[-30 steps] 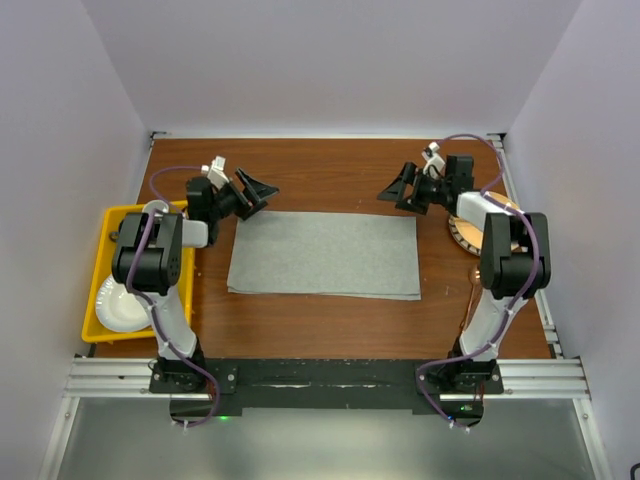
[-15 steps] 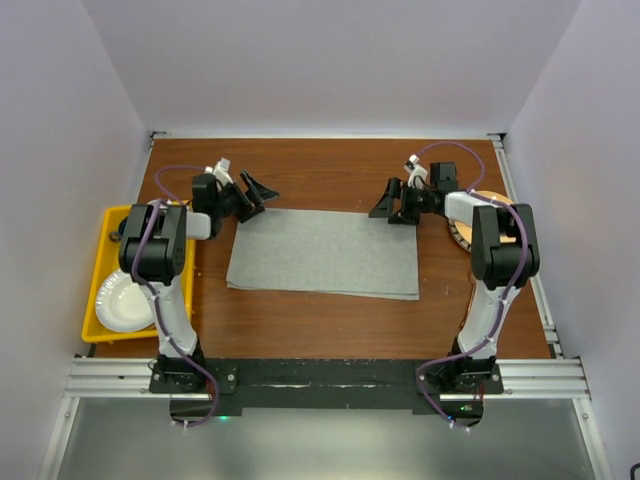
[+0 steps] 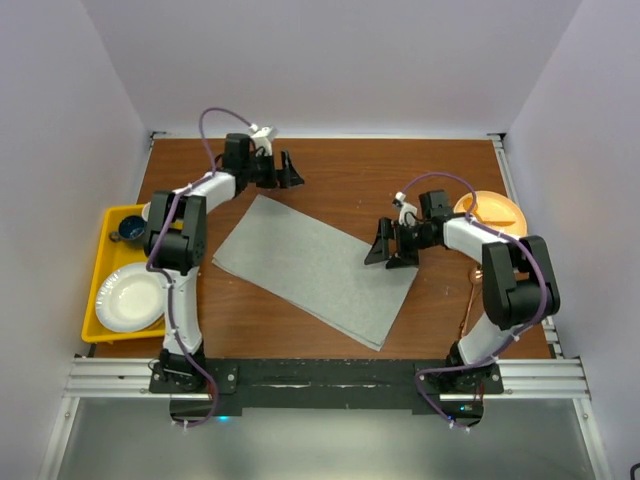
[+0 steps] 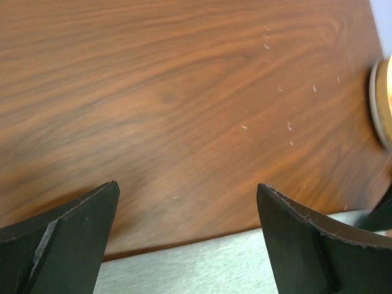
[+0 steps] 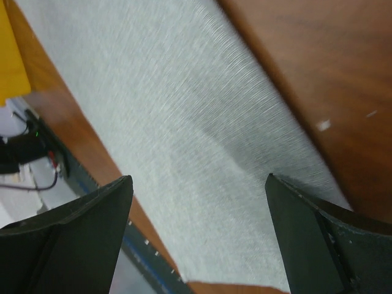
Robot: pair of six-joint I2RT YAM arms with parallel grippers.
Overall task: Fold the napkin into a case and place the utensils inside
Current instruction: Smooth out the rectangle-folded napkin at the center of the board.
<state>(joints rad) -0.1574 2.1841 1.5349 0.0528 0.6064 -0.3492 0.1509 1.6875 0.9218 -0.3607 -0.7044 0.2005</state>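
Note:
The napkin [image 3: 315,270] is a grey rectangle lying flat and turned diagonally on the wooden table. My left gripper [image 3: 296,172] is open and empty just beyond the napkin's far corner. In the left wrist view the cloth edge [image 4: 202,263] shows between the open fingers of that gripper [image 4: 187,236]. My right gripper [image 3: 382,257] is open and empty over the napkin's right corner. In the right wrist view the cloth [image 5: 184,122] fills the space under that gripper [image 5: 199,236]. A copper spoon [image 3: 470,303] lies at the right, near the right arm.
An orange plate [image 3: 490,212] sits at the far right, and its edge shows in the left wrist view [image 4: 383,98]. A yellow tray [image 3: 100,330] at the left holds a white plate [image 3: 130,298] and a dark cup [image 3: 130,230]. The tray also shows in the right wrist view [image 5: 9,55].
The napkin has turned from square-on to diagonal. My left gripper moved farther back and right. My right gripper moved nearer and left, onto the napkin's right corner.

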